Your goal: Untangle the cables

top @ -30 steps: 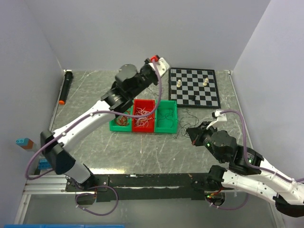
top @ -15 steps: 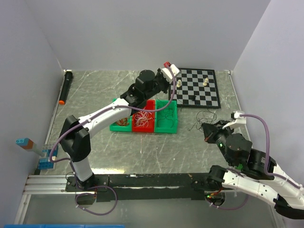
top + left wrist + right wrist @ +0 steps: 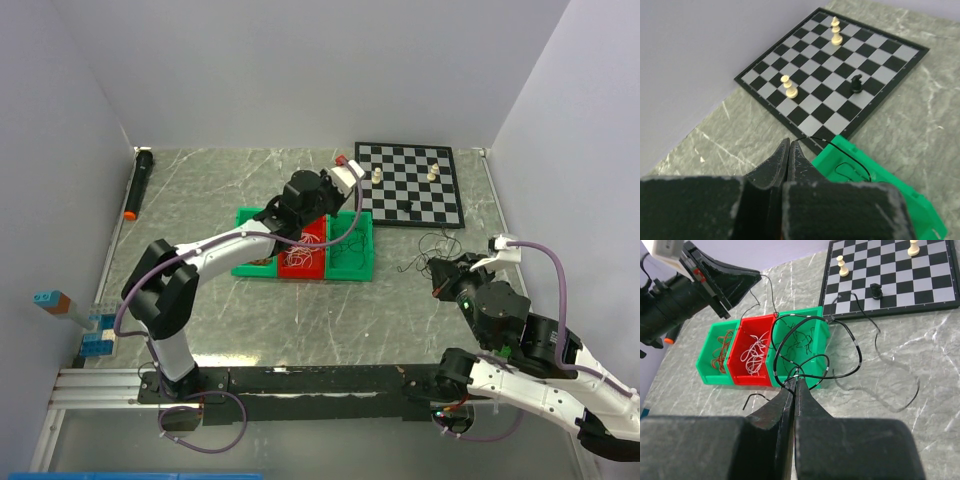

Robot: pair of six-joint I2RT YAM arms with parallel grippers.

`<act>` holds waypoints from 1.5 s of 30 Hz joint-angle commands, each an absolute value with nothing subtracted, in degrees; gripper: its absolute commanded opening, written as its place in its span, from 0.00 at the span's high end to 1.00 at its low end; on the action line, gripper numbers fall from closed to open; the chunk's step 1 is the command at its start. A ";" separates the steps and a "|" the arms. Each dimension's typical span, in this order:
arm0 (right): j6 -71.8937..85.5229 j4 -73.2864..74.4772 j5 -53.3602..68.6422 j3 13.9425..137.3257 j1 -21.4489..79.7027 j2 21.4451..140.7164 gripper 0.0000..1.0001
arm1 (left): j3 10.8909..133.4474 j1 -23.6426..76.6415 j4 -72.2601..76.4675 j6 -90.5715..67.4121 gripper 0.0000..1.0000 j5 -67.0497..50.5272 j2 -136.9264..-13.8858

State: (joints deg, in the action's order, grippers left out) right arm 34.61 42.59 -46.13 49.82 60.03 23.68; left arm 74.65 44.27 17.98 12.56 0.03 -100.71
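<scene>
Thin black curly wire (image 3: 859,352) is held between the left pincer (image 3: 789,145) and right pincer (image 3: 794,382), both clamped shut on it, above the bench. Red-brown wires (image 3: 720,352) and white wires (image 3: 756,352) lie sorted in a green plastic bin (image 3: 712,377) and a red plastic bin (image 3: 751,380). The black loops are not yet untangled.

Top view: from above and behind both arm bases, looking down on the whole table (image 3: 250,320). Left wrist view: low and close, facing the chessboard (image 3: 835,70). Right wrist view: further back, facing the bins (image 3: 750,379), chessboard and left gripper (image 3: 759,275). All three share the chessboard and the green bin (image 3: 890,200) beside it.
</scene>
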 commanded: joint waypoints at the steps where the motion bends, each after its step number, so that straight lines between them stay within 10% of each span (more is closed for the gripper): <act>1: 34.19 42.89 -47.64 50.27 60.29 24.17 1.00 | 73.48 44.03 23.11 13.44 0.99 2.54 -98.44; 25: 34.89 41.57 -47.46 48.78 60.29 24.69 1.00 | 77.51 49.39 16.53 12.30 0.98 -1.23 -112.14; 38: 34.63 37.00 -42.63 49.83 59.33 30.32 1.00 | 84.11 48.69 4.50 9.85 0.06 0.89 -108.64; 45: 34.90 36.04 -39.12 50.71 58.27 32.16 1.00 | 82.27 47.02 0.80 8.35 0.03 -0.36 -101.08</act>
